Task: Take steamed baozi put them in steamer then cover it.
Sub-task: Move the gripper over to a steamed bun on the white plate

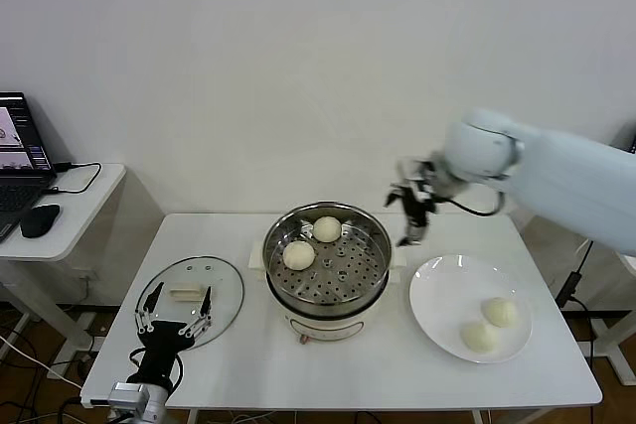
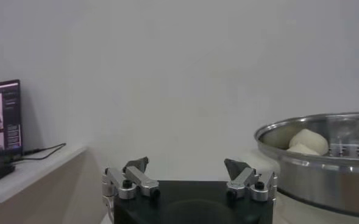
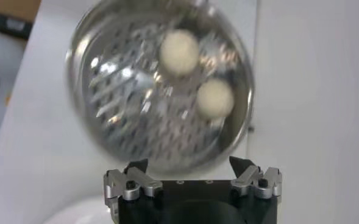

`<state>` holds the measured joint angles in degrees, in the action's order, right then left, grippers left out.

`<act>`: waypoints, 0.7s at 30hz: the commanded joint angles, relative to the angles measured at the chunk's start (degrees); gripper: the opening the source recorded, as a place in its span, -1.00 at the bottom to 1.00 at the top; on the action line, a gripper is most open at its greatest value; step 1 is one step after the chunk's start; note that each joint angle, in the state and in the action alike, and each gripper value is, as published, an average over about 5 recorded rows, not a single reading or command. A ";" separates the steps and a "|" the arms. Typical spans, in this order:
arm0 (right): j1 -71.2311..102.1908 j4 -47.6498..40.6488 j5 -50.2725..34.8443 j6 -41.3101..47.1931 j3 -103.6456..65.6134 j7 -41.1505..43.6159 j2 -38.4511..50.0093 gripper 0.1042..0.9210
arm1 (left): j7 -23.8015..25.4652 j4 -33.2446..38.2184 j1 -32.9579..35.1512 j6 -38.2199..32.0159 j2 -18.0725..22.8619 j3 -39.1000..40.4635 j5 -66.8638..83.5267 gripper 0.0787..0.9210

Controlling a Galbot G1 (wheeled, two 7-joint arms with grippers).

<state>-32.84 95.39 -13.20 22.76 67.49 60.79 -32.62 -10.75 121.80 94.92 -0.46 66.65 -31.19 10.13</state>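
The steel steamer (image 1: 373, 280) stands mid-table with two baozi on its perforated tray, one at the left (image 1: 298, 255) and one at the back (image 1: 326, 229). Two more baozi (image 1: 500, 312) (image 1: 479, 337) lie on the white plate (image 1: 442, 290) to the right. My right gripper (image 1: 409, 215) is open and empty, raised just beyond the steamer's right rim. Its wrist view looks down on the steamer (image 3: 106, 122) and both buns (image 3: 179, 52) (image 3: 215, 98). My left gripper (image 1: 174, 310) is open and empty over the near edge of the glass lid (image 1: 224, 290) at the table's left.
A side desk at far left carries a laptop (image 1: 18, 151) and a mouse (image 1: 40, 219). The lid's cream handle (image 1: 185, 293) shows between my left fingers. The left wrist view shows the steamer's rim (image 2: 313, 143) off to one side.
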 commanded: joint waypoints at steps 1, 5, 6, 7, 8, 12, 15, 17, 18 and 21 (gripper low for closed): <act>12.62 7.36 14.11 -9.20 -4.35 4.77 21.47 0.76 | 0.02 -0.10 0.04 0.10 -0.02 0.45 -0.15 0.77; 27.31 8.14 17.47 -9.62 -14.57 3.30 25.04 0.76 | 0.03 -0.29 0.04 0.15 0.22 0.86 -0.39 0.77; 31.26 8.09 18.00 -9.72 -17.44 2.91 25.51 0.76 | 0.03 -0.32 0.04 0.17 0.27 0.93 -0.44 0.77; 35.78 7.97 18.54 -9.84 -21.30 2.58 25.93 0.76 | 0.03 -0.34 0.03 0.19 0.32 0.98 -0.48 0.77; 40.94 7.79 19.09 -9.97 -25.53 2.20 26.21 0.76 | 0.03 -0.32 0.03 0.21 0.38 1.01 -0.53 0.77; 49.65 6.68 20.53 -9.94 -32.57 0.78 24.85 0.76 | 0.04 -0.14 0.21 0.24 0.64 0.97 -0.70 0.77; 51.96 5.49 21.21 -9.52 -33.99 -0.11 22.45 0.76 | 0.05 -0.10 0.50 0.22 0.85 0.75 -0.78 0.77; 52.72 4.60 21.70 -9.34 -34.33 -0.63 20.74 0.76 | 0.06 -0.06 0.73 0.20 0.95 0.55 -0.82 0.77; 52.85 4.15 21.95 -9.27 -34.29 -0.96 19.85 0.76 | 0.06 -0.03 0.84 0.19 0.99 0.44 -0.84 0.77; 52.93 2.73 22.51 -9.12 -34.15 -1.70 17.29 0.76 | 0.06 0.08 1.04 0.19 1.11 0.13 -0.85 0.77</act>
<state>6.91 99.60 5.21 14.72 42.47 60.43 -13.97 -10.71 121.75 95.74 -0.24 67.68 -30.82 9.31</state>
